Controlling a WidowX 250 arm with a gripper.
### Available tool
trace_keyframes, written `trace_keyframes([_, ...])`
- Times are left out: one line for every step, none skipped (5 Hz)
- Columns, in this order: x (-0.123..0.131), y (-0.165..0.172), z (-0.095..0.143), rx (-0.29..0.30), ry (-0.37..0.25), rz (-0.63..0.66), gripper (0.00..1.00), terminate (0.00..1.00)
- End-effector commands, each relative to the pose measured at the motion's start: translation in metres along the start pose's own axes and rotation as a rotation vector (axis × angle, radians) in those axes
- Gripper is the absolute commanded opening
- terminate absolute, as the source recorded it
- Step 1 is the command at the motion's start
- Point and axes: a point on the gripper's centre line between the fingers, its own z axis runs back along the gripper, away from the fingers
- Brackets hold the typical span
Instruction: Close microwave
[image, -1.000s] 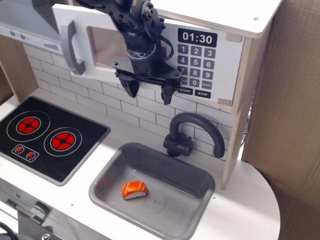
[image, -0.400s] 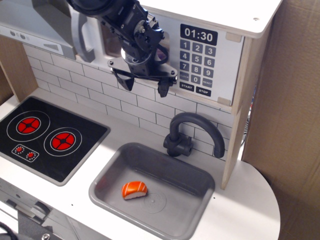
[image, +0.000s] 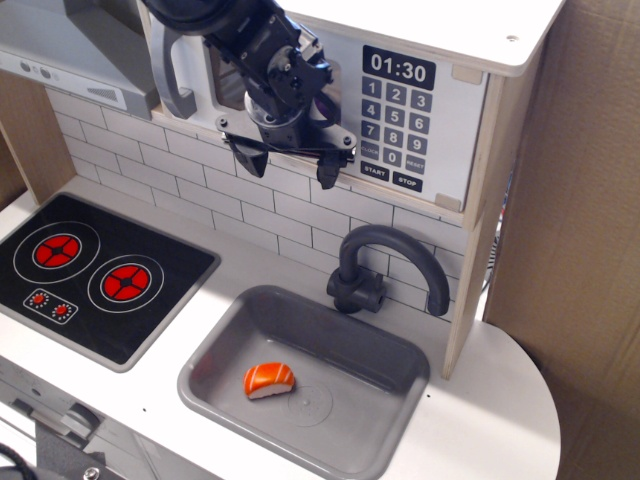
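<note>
The microwave is a pale plywood box at the top of the toy kitchen, with a black keypad reading 01:30. Its white door with a grey bar handle stands almost flush with the box front; the arm hides most of its window. My gripper is open and empty, with its black fingers spread. It is right in front of the door's lower edge and seems to press against it.
A grey sink below holds an orange and white sushi piece. A dark faucet rises behind it. A black hob with red rings lies at left, a grey range hood above it. A cardboard wall stands at right.
The microwave door has swung from partly open to nearly shut. My gripper has moved up and back towards the box, following the door.
</note>
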Motion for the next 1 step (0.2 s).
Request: trace_keyframes([0.0353,-0.0129,0.0242,-0.038,-0.126,-0.011,1.00,1.00])
